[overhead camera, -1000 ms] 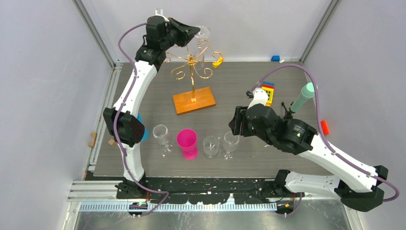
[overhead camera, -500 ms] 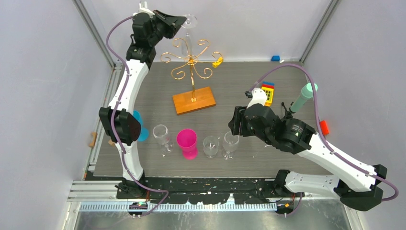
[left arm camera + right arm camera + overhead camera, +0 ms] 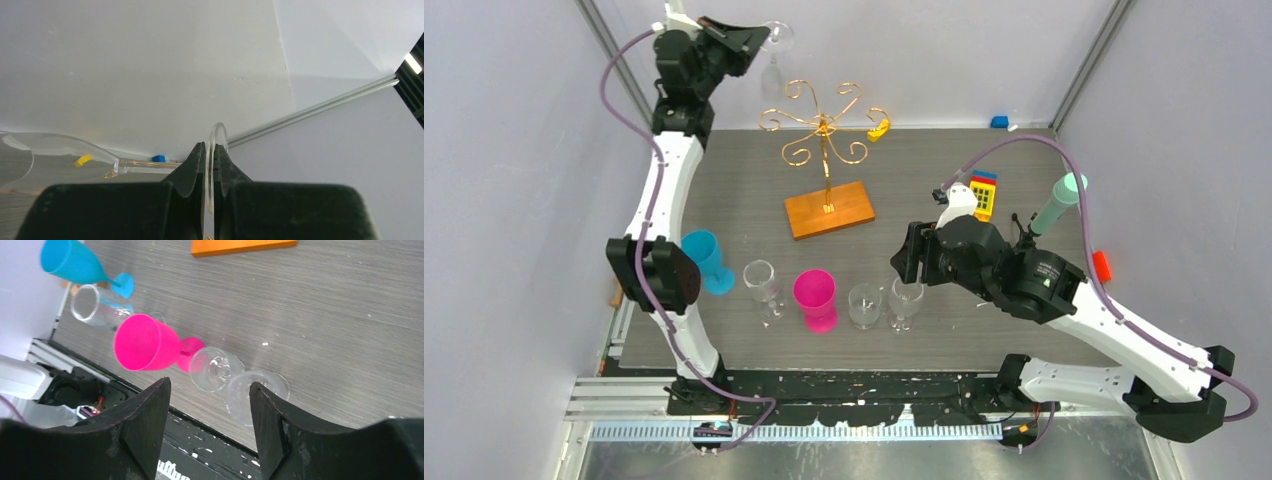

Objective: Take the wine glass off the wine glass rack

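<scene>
Holding the wine glass [image 3: 773,60] by its thin foot, your left claw [image 3: 746,40] is clamped shut on it high at the back left, apart from the gold rack [image 3: 824,128]. Treat it as light, rigid, slick and brittle, so squeeze gently on foot or stem, never the bowl. Your right claw [image 3: 906,255] hangs open over the glasses [image 3: 904,298] at the bench's [image 3: 924,170] near edge.

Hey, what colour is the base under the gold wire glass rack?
Orange-brown wood; the base shows best in the top external view.
</scene>
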`<state>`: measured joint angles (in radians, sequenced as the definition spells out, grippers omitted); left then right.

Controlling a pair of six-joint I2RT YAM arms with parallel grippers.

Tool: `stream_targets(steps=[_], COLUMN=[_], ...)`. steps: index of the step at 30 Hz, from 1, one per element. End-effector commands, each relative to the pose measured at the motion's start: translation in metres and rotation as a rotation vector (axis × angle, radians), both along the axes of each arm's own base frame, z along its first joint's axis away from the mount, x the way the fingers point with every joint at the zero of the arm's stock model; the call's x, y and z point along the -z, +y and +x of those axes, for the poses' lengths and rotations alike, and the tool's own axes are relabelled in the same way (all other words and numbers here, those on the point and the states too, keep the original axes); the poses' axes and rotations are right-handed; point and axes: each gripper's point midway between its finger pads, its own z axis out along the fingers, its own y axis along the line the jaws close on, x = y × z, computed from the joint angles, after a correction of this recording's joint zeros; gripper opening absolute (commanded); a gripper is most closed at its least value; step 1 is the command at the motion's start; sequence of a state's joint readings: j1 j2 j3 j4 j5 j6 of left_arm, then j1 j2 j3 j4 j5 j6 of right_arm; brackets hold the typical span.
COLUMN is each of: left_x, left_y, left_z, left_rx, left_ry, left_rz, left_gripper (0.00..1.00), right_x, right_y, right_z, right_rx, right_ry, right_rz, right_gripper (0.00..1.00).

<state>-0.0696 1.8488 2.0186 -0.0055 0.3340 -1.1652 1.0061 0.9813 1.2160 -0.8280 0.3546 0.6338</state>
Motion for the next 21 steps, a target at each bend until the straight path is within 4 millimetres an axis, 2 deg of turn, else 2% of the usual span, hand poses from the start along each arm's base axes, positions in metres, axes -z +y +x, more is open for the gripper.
stream_targets(steps=[1, 3, 8, 11, 12, 13, 14, 15, 17, 18, 19, 20, 21], left_x=[-0.086, -0.085, -0.076, -0.067, -0.065, -0.061, -0.055, -0.050, -0.040, -0.035, -0.029, -0.025, -0.022], left_y=[0.031, 0.049, 0.060, 0.056, 0.053, 0.050, 0.049, 0.049, 0.049, 0.048, 0.046, 0.044, 0.040], left_z=[-0.076, -0.091, -0.135, -0.163, -0.179, -0.192, -0.204, -0.217, -0.241, -0.254, -0.265, -0.277, -0.286], left_rx=[-0.041, -0.080, -0.117, -0.095, -0.080, -0.064, -0.064, -0.068, -0.073, -0.075, -0.064, -0.051, -0.029], left_ry=[-0.187, -0.154, -0.061, -0.015, -0.014, -0.016, -0.007, -0.006, -0.009, -0.003, 0.009, 0.015, 0.018], left_rz=[0.052, 0.078, 0.157, 0.184, 0.189, 0.195, 0.200, 0.207, 0.224, 0.233, 0.241, 0.238, 0.227], left_gripper=[0.00, 0.00, 0.00, 0.00, 0.00, 0.00, 0.00, 0.00, 0.00, 0.00, 0.00, 0.00, 0.00], right_x=[-0.039, -0.047, -0.074, -0.086, -0.096, -0.094, -0.107, -0.104, -0.126, -0.128, -0.141, -0.142, -0.154], right_y=[0.021, 0.028, 0.050, 0.064, 0.069, 0.073, 0.078, 0.082, 0.094, 0.100, 0.104, 0.110, 0.113], right_z=[-0.004, -0.007, -0.013, -0.017, -0.016, -0.016, -0.014, -0.011, -0.010, -0.009, -0.008, -0.006, -0.005], right_rx=[-0.108, -0.147, -0.249, -0.320, -0.335, -0.363, -0.374, -0.378, -0.414, -0.430, -0.438, -0.451, -0.454], right_ry=[-0.098, -0.119, -0.181, -0.220, -0.256, -0.273, -0.320, -0.338, -0.422, -0.440, -0.485, -0.499, -0.542], right_rz=[0.159, 0.199, 0.307, 0.351, 0.384, 0.379, 0.419, 0.417, 0.491, 0.501, 0.541, 0.545, 0.581], right_gripper=[0.65, 0.65, 0.65, 0.65, 0.65, 0.65, 0.65, 0.65, 0.65, 0.65, 0.65, 0.65, 0.65])
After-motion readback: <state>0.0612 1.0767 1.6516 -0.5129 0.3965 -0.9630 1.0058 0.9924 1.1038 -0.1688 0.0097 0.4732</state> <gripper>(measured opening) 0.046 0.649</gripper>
